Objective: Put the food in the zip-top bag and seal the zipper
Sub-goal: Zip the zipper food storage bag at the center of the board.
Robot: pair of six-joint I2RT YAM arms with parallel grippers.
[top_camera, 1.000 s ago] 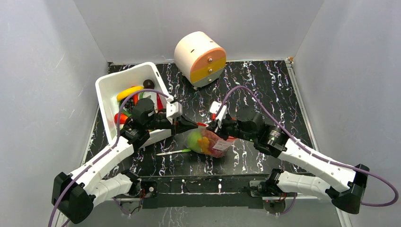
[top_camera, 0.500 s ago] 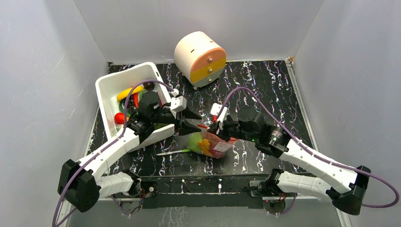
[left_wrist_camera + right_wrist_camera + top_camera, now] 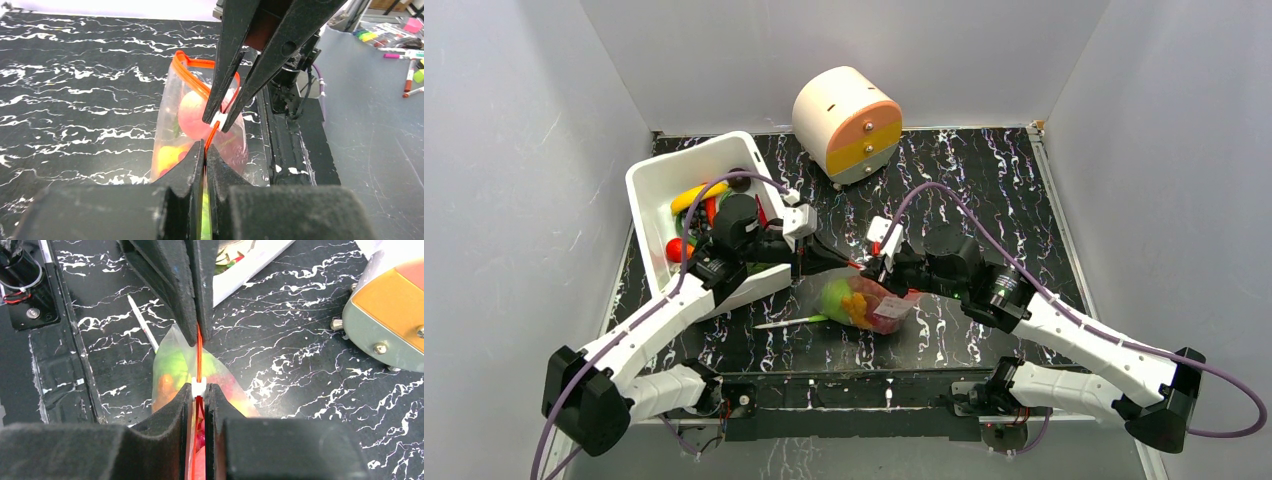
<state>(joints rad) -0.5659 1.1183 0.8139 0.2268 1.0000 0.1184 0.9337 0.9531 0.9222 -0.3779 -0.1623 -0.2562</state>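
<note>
Left gripper point(image 3: 829, 258): jaws closed to a hairline gap, pinching the zipper point(image 3: 192, 82) of the zip-top bag point(image 3: 869, 303). In the left wrist view the orange strip ran straight up out of its fingertips point(image 3: 197, 150).

Right gripper point(image 3: 876, 266): jaws closed on the white slider point(image 3: 199, 386) that rode on the same strip. In the right wrist view the slider sat squarely between its fingertips point(image 3: 212, 390). The two grippers faced each other tip to tip, near but not touching, with a short taut run of zipper between them.

In the left wrist view, the strip beyond the right gripper appeared to part into two lines around the bag mouth.

The bag stood on the black marbled table point(image 3: 984, 190) at centre front, mouth edge raised to the grippers and body hanging below. Food point(image 3: 854, 300) was visible inside it: green, yellow, orange and pink pieces.

The white bin point(image 3: 649, 190) stood at the left, beside the left arm, with further food in it, including a yellow piece point(image 3: 696, 195) and a red piece point(image 3: 674, 248).

A thin white-and-green stick point(image 3: 789, 322) lay on the table just left of the bag. A round drawer unit point(image 3: 849, 120) stood at the back, well apart from both grippers
</note>
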